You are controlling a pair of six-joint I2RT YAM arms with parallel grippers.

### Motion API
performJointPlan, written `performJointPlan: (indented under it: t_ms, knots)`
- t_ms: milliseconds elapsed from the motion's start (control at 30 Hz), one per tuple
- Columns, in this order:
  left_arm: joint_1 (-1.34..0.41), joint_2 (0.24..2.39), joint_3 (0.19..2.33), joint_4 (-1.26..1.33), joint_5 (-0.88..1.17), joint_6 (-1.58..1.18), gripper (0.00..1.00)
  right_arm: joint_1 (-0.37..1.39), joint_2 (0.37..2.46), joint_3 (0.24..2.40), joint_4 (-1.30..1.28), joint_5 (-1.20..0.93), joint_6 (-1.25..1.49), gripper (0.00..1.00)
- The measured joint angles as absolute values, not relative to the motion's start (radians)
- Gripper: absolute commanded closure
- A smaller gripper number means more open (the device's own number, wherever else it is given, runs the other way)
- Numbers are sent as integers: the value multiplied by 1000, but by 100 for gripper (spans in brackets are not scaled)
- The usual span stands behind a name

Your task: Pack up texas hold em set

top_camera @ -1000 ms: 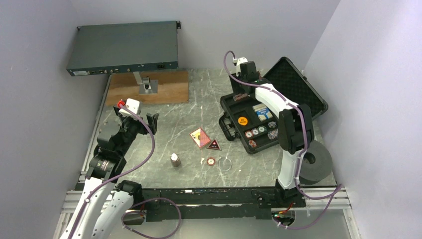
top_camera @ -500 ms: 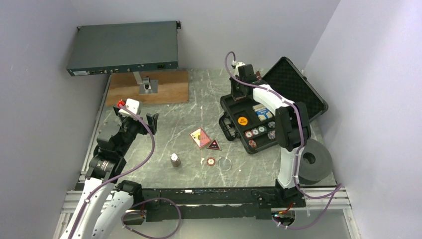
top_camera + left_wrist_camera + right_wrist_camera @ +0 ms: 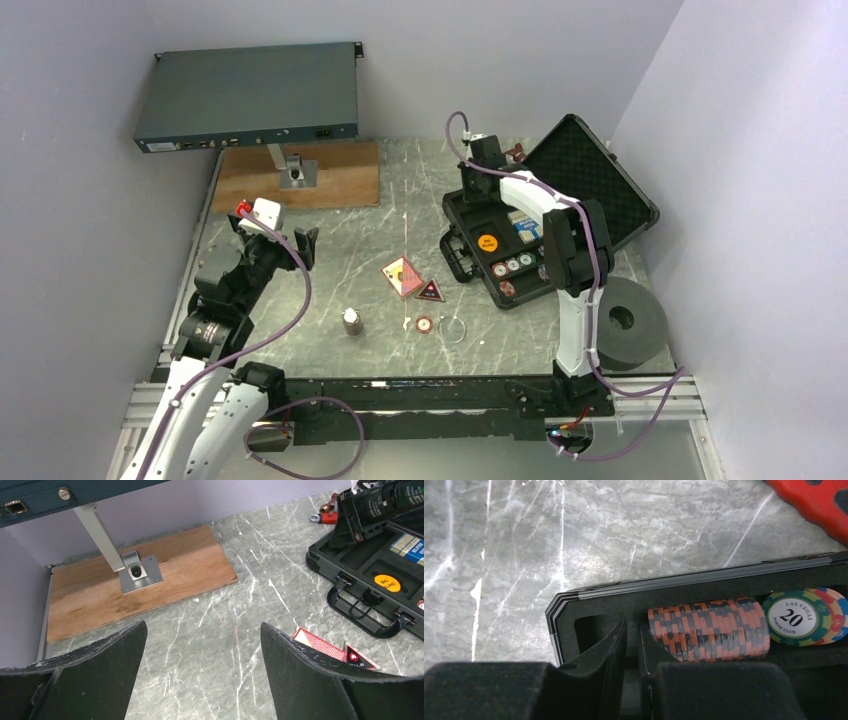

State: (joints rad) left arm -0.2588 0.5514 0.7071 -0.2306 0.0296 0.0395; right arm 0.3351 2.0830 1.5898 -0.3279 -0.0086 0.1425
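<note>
From above, the case (image 3: 462, 215) lies open on the right side of the table. Its lid leans back to the far right and its handle faces the middle. The right gripper (image 3: 478, 190) is down at the case's far left corner. The left gripper (image 3: 303, 245) is well apart, on the left. Cards (image 3: 402, 276) and a loose chip (image 3: 425, 324) lie near the middle.

The left wrist view shows its fingers (image 3: 310, 665) spread wide, holding nothing.

In the right wrist view, the fingers (image 3: 616, 640) are almost together, with nothing seen between them. They sit just beside the left end of the chip row (image 3: 709, 630). The row lies on its side, running left to right along the case wall.
</note>
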Motion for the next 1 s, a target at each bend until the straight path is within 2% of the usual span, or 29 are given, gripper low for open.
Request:
performJointPlan:
  t_ms: [433,733,933,1000]
  knots:
    - [-259,554,707,-231,30,41,11,344,2137,1622,-359,159,100,83]
    - [-259,567,707,-231,30,41,11,293,2158,1647,-350,177,86,82]
    - [-259,573,707,-231,30,41,11,234,2160,1650,-344,121,92,75]
    - [-259,573,707,-231,30,41,11,220,2160,1650,-344,89,99,69]
